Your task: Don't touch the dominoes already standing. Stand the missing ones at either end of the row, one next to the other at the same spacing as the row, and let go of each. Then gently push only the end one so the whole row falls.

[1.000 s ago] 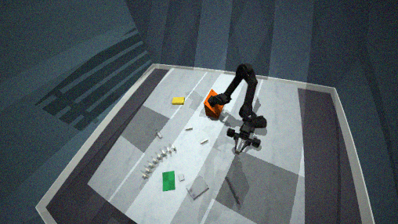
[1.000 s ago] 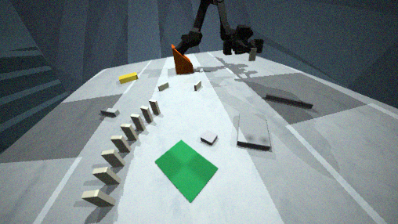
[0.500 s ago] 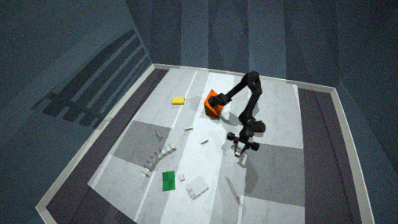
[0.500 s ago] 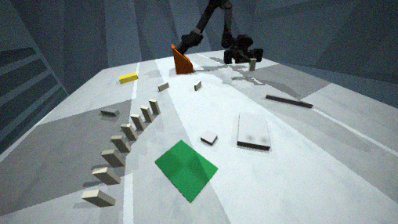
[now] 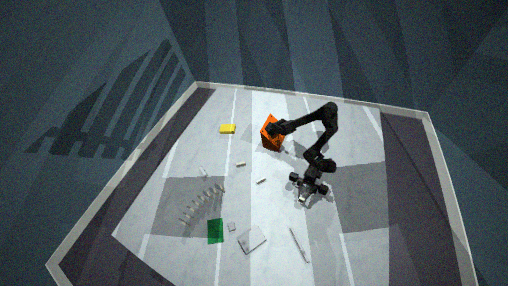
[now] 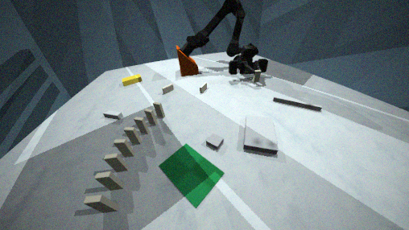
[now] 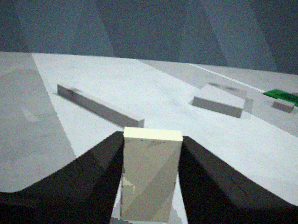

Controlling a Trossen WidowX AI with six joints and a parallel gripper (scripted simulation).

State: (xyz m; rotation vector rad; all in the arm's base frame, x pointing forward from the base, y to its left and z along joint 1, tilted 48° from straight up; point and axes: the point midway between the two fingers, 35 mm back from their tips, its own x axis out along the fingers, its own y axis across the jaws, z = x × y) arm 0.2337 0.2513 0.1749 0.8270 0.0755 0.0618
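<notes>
My gripper (image 5: 304,197) (image 6: 257,75) (image 7: 152,143) is shut on a beige domino (image 5: 303,198) (image 6: 257,75) (image 7: 150,176), held upright close to the table near the arm's base. The row of several standing dominoes (image 5: 201,200) (image 6: 128,143) runs diagonally at the left, far from the gripper. Three loose dominoes lie flat: one (image 5: 241,164) (image 6: 167,88), another (image 5: 260,180) (image 6: 203,88), and a third (image 5: 202,171) (image 6: 113,115) near the row's far end.
An orange wedge block (image 5: 272,136) (image 6: 186,63) stands by the arm. A yellow block (image 5: 227,128) (image 6: 131,80) lies at the back left. A green flat patch (image 5: 215,230) (image 6: 191,173), a small grey cube (image 5: 231,226) (image 6: 215,141), a grey slab (image 5: 251,239) (image 6: 260,135) (image 7: 218,102) and a dark bar (image 5: 299,245) (image 6: 297,104) (image 7: 99,106) lie in front.
</notes>
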